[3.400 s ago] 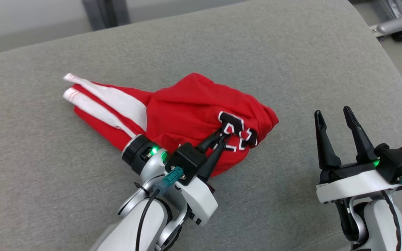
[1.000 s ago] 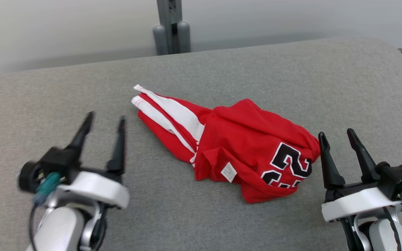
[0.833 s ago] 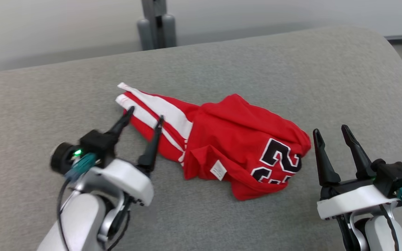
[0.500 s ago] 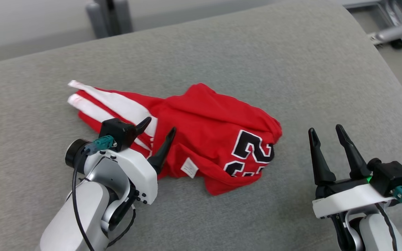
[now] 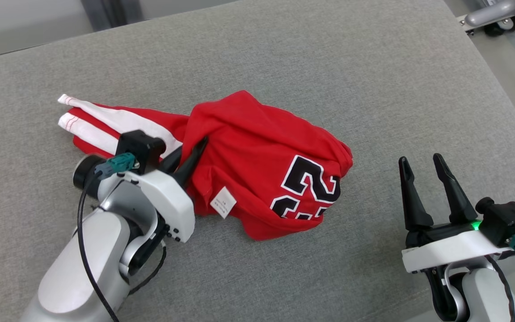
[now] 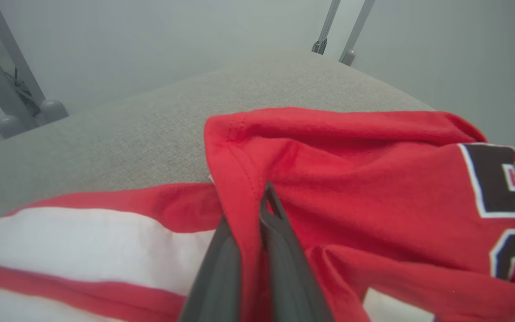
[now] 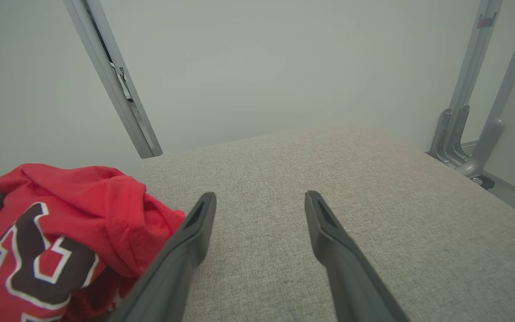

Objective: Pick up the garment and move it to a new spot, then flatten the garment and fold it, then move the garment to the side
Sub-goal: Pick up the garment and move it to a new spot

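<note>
A crumpled red garment (image 5: 257,143) with white stripes (image 5: 105,120) and black numerals (image 5: 311,183) lies on the grey cushion (image 5: 329,67). My left gripper (image 5: 192,151) reaches into its middle from the lower left. In the left wrist view the left gripper (image 6: 248,205) is shut on a red hem fold of the garment (image 6: 351,179), with cloth pinched between the fingers. My right gripper (image 5: 420,160) stands open to the right of the garment, apart from it. The right wrist view shows the right gripper (image 7: 259,197) open over bare cushion, the garment (image 7: 61,210) at its left.
The cushion's rounded right edge (image 5: 508,112) drops to the floor, where a grey metal frame foot (image 5: 490,13) stands. More metal legs (image 7: 463,134) rise beyond the cushion's far side. A white label (image 5: 223,202) shows on the garment's near fold.
The camera has shifted. My left gripper swung in from the left, reached the garment's middle and closed on a fold of its hem. The right gripper stayed open.
</note>
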You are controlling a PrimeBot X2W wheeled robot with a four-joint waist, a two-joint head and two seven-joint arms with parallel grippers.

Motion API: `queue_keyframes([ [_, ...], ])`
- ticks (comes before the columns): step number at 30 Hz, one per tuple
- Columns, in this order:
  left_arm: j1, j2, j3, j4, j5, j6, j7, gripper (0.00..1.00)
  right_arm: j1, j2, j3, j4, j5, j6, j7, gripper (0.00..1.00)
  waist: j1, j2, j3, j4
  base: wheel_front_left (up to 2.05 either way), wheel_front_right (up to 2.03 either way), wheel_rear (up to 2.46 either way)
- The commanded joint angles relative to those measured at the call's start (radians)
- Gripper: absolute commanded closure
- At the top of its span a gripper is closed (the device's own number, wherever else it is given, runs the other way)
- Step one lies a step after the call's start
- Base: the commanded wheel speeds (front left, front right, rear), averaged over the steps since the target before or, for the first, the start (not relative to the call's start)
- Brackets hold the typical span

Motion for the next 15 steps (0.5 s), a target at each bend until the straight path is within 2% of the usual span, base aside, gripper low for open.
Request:
queue_keyframes([
  [1, -0.026, 0.008, 0.001, -0.022, 0.015, -0.003, -0.010, 1.00, -0.007, -0.007, -0.008, -0.004, 0.000, 0.002, -0.004, 0.00, 0.0000, 0.0000, -0.003, 0.011, 0.00, 0.00, 0.00],
  [8, -0.089, 0.038, 0.010, -0.236, 0.077, 0.016, -0.055, 1.00, -0.006, -0.007, -0.043, -0.011, -0.016, 0.002, -0.004, 0.00, 0.0000, 0.0000, -0.023, 0.059, 0.00, 0.00, 0.00],
  [15, -0.219, 0.107, 0.037, -0.438, 0.128, 0.005, 0.007, 1.00, -0.012, -0.007, -0.060, -0.014, -0.020, 0.002, -0.004, 0.00, 0.0000, 0.0000, -0.043, 0.098, 0.00, 0.00, 0.00],
])
